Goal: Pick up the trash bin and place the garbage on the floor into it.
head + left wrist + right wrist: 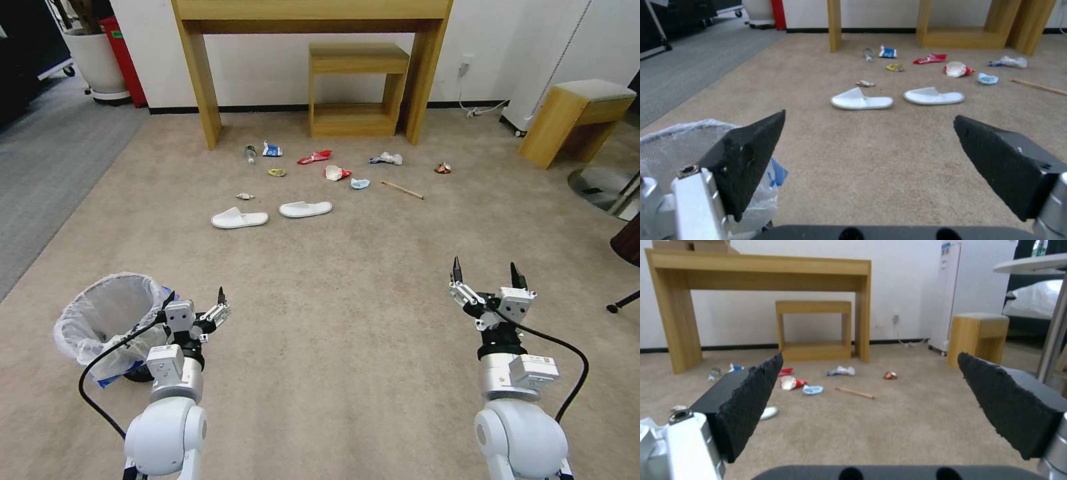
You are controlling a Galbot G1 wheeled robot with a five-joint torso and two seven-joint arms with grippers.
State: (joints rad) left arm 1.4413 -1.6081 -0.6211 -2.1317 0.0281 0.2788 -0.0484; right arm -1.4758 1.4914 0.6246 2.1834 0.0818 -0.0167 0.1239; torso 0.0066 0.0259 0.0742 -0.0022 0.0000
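Trash bin (107, 320) standing on the floor (347, 320) just outside the left end effector (195, 301), ungrasped. Left jaws apart, seemingly readied for its rim. Garbage (320, 157) scattered well ahead of both. Right end effector (487, 272) spread, empty, hovering.

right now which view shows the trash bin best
The head view: the trash bin shows whole, with its rim and bag, standing on the floor beside the open left gripper. The left wrist view catches part of its bagged rim behind a finger. The right wrist view looks toward the litter instead.
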